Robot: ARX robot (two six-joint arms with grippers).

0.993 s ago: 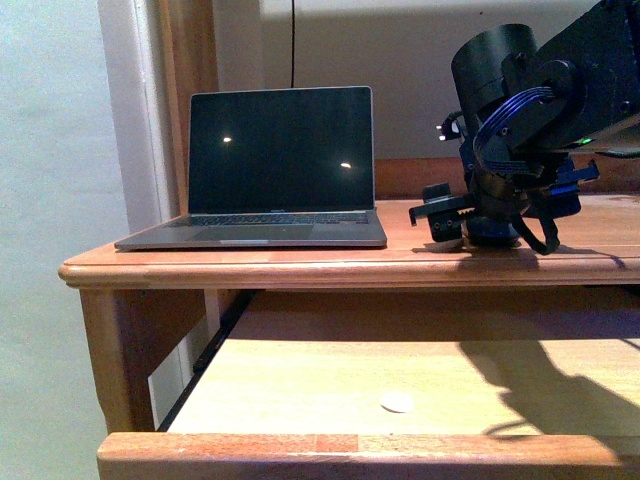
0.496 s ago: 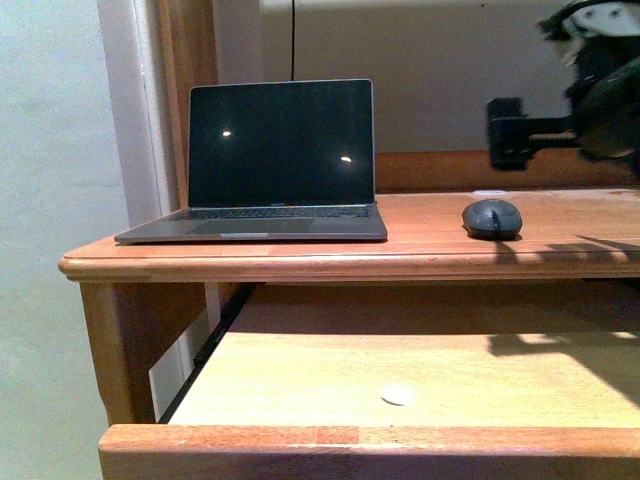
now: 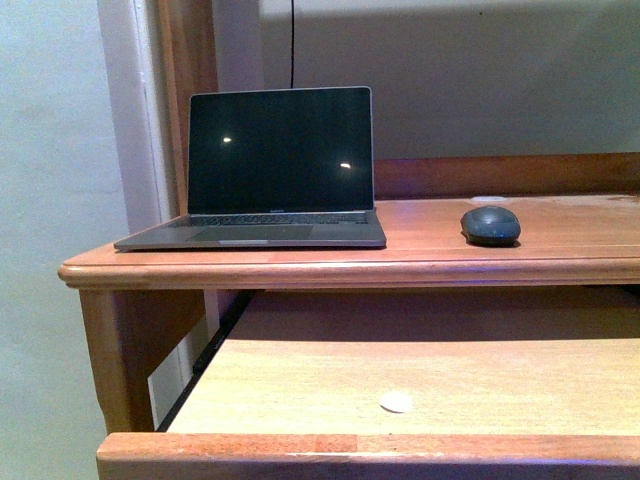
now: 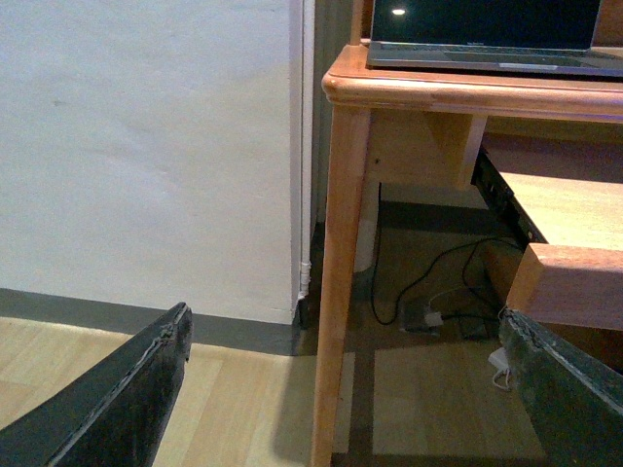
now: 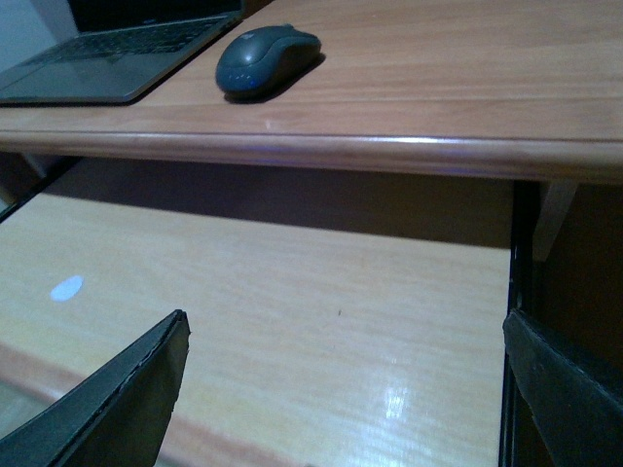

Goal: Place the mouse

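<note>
Wooden desk [image 3: 425, 232], one mouse [image 3: 490, 225], one laptop [image 3: 275, 165], one white disc [image 3: 396, 402]

Wooden desk [image 3: 300, 268]: open laptop [image 3: 270, 170] left, mouse [image 3: 490, 225] right, apart; white disc [image 3: 396, 402] on pull-out shelf [image 3: 300, 380].

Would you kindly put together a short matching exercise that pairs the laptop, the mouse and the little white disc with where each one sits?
Things:
1. laptop
2. mouse
3. white disc

Places:
A. on the pull-out shelf below the desktop
B. on the right part of the desktop
C. on the left part of the desktop, lid up

Pairs: 1-C; 2-B; 3-A.
</note>
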